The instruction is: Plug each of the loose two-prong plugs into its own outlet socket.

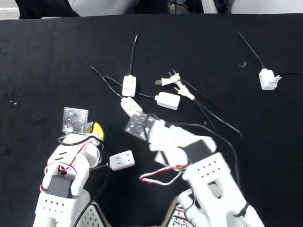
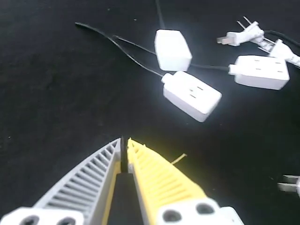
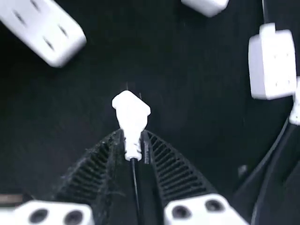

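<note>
Gripping a plug on the right, nothing on the left

A white two-prong plug (image 3: 131, 112) was clamped between the right gripper's (image 3: 132, 137) jaws, prongs pointed outward over the black table (image 3: 187, 93). The left gripper's (image 2: 124, 143) jaws were pressed together, and nothing was held. Just ahead of it an outlet socket (image 2: 192, 95) was seen lying slots up, with two more sockets close by. A pair of loose plugs (image 1: 169, 80) was seen lying beside that cluster, and another socket (image 1: 122, 160) was spotted between the arms.
</note>
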`<state>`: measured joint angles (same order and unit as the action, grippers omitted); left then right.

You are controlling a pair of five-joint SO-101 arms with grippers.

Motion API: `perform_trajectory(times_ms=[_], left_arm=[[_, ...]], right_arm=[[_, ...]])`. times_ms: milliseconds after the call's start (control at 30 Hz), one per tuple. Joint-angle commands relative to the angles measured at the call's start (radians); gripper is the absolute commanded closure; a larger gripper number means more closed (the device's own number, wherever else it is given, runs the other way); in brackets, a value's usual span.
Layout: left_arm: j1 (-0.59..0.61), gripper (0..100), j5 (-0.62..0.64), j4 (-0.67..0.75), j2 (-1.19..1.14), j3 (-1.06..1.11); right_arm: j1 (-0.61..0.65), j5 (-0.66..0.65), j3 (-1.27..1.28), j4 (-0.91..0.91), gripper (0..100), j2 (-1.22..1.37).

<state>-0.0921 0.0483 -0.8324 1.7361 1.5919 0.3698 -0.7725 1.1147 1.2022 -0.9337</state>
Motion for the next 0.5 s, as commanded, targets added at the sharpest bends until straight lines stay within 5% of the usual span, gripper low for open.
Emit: perform_trajectory(times_ms=[0, 100, 467], left_arm=[[0.030, 97, 0.009, -0.002, 0.005, -0.058], [0.030, 97, 0.009, -0.002, 0.005, -0.058], [0.033, 97, 0.009, -0.002, 0.005, -0.056]], right_arm=[[-0.118, -0.187, -0.018, 0.054, 98.8, -0.025], [-0.132, -0.259, -0.018, 0.080, 98.8, -0.025], [-0.133, -0.167, -0.051, 0.063, 98.8, -0.025]])
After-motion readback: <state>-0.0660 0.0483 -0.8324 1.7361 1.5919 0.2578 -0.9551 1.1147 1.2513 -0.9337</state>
